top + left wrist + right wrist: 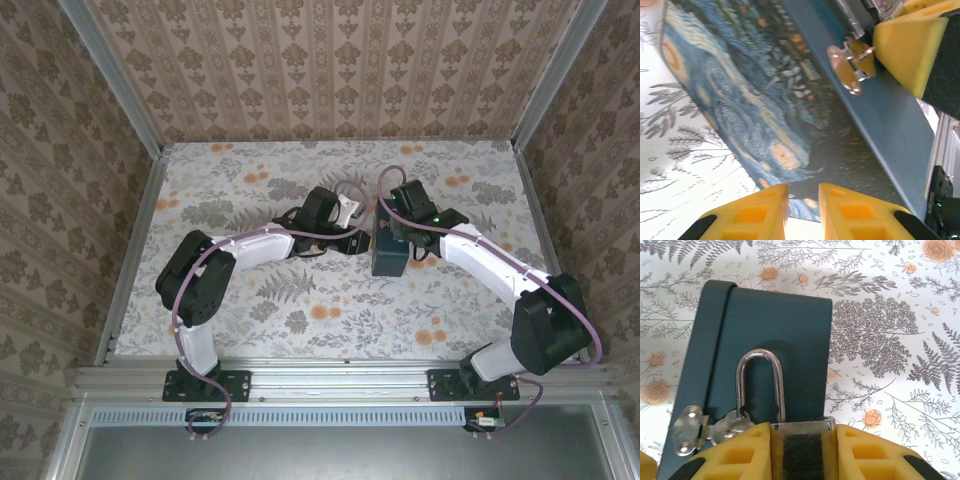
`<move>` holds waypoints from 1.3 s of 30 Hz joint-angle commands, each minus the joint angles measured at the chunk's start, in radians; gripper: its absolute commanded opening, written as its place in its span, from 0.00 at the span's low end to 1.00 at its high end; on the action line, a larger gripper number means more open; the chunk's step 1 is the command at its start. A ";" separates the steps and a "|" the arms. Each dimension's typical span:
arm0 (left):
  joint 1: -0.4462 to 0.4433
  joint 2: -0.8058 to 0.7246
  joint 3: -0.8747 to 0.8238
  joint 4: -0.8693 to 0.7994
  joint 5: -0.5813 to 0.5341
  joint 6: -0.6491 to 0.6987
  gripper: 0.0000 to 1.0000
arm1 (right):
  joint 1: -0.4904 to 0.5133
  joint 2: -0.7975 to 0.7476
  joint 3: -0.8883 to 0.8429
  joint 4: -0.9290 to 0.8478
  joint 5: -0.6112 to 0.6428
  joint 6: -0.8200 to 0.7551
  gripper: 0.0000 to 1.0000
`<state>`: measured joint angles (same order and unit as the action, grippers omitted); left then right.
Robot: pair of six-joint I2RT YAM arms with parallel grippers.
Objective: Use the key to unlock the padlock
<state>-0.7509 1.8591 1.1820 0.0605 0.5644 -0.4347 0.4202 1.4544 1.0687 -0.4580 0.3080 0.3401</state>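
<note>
A blue box point(790, 335) sits on floral tablecloth point(890, 315).

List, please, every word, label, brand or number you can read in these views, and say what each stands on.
No text is legible.
Tiny white print on a black part at the lower right of the left wrist view: too blurred to read.
The padlock: no marking on its shackle. Its body sits between the right gripper jaws, so any brand is hidden.
The blue box: no lettering visible.
</note>
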 commanded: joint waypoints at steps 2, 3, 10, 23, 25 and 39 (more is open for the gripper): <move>0.041 -0.060 -0.011 -0.017 -0.001 0.000 0.24 | -0.055 -0.023 0.016 0.075 -0.030 -0.004 0.14; 0.047 -0.065 -0.011 -0.022 -0.002 0.003 0.25 | -0.062 -0.030 0.021 0.078 -0.042 -0.004 0.14; 0.114 -0.115 -0.002 -0.078 -0.054 0.032 0.26 | -0.179 -0.142 -0.042 0.054 -0.113 -0.001 0.16; 0.170 -0.206 0.033 -0.211 -0.135 0.103 0.27 | -0.379 -0.200 -0.366 0.151 -0.140 0.054 0.30; 0.170 -0.214 0.031 -0.213 -0.136 0.100 0.27 | -0.391 -0.192 -0.363 0.163 -0.157 0.043 0.40; 0.074 -0.113 0.059 -0.067 0.038 -0.073 0.27 | -0.324 -0.116 -0.301 0.264 -0.527 0.117 0.27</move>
<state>-0.6456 1.6928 1.2205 -0.0925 0.5156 -0.4149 0.0742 1.2934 0.7898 -0.2707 -0.0807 0.3882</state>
